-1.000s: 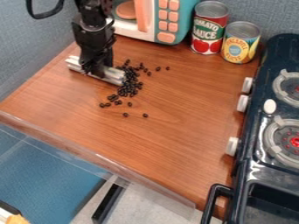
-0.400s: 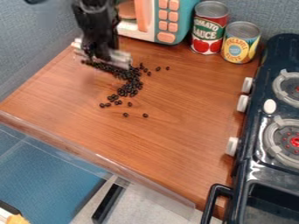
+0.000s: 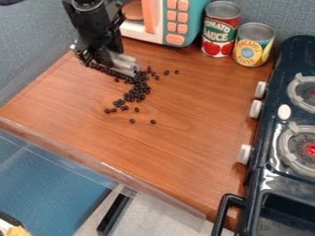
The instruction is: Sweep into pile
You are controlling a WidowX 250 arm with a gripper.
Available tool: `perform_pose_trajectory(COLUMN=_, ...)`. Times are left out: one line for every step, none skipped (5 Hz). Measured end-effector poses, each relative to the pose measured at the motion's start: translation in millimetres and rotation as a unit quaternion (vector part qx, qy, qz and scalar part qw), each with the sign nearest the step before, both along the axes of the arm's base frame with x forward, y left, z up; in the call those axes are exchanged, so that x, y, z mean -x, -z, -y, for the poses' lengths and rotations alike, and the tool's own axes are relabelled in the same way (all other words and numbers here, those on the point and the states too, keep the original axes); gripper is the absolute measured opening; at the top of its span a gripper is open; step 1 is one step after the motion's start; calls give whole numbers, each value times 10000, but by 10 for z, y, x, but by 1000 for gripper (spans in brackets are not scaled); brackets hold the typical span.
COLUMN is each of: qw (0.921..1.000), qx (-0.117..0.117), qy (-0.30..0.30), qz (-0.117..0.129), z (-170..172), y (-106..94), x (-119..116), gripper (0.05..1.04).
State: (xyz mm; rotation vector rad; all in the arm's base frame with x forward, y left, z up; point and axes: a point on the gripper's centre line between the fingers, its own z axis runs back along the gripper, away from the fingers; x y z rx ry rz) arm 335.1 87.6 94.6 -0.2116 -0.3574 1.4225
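Note:
The black gripper (image 3: pixel 102 60) hangs over the upper left of the wooden counter, holding a silvery bar-shaped sweeping tool (image 3: pixel 125 63) crosswise beneath it. Small dark beans (image 3: pixel 137 90) form an uneven band that runs from under the tool down to the right, then curves back left. A few strays lie apart: two beans (image 3: pixel 153 121) below the band, two more (image 3: pixel 177 72) to its upper right. The gripper and tool cover part of the band's upper left end.
Behind the gripper stands a toy microwave (image 3: pixel 175 23), with a red can (image 3: pixel 220 28) and a yellow can (image 3: pixel 253 44) to its right. A dark toy stove (image 3: pixel 277 138) lines the right side. The wooden counter (image 3: pixel 178 152) ends at a clear front edge strip.
The gripper and tool have moved up and back toward the wall, and the tool has turned somewhat. Beans formerly hidden under the tool now show along its near side.

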Motion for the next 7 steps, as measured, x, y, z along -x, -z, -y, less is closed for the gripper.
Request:
perform_pose_trajectory(qw=9997, qx=52, qy=222, qz=-98, z=228, y=25, x=236, gripper=339)
perform_pose_trajectory(qw=9993, qx=76, qy=289, qz=-217, z=391, y=102, x=419, gripper=339)
perform_pose_trajectory(qw=9989, qx=50, qy=222, qz=-405, z=481, y=275, x=580, gripper=339)
perform_pose_trajectory(qw=9985, qx=-102, qy=117, qz=-528, z=456, y=395, x=701, gripper=339)
perform_pose_trajectory(qw=9977, qx=-259, qy=42, qz=-624, z=406, y=510, x=766, gripper=339)
perform_pose_trajectory(qw=9970, qx=-371, qy=15, qz=-683, z=368, y=585, x=775, gripper=339)
perform_pose_trajectory(qw=9956, qx=-396, qy=-99, qz=-848, z=344, y=705, x=781, gripper=339)
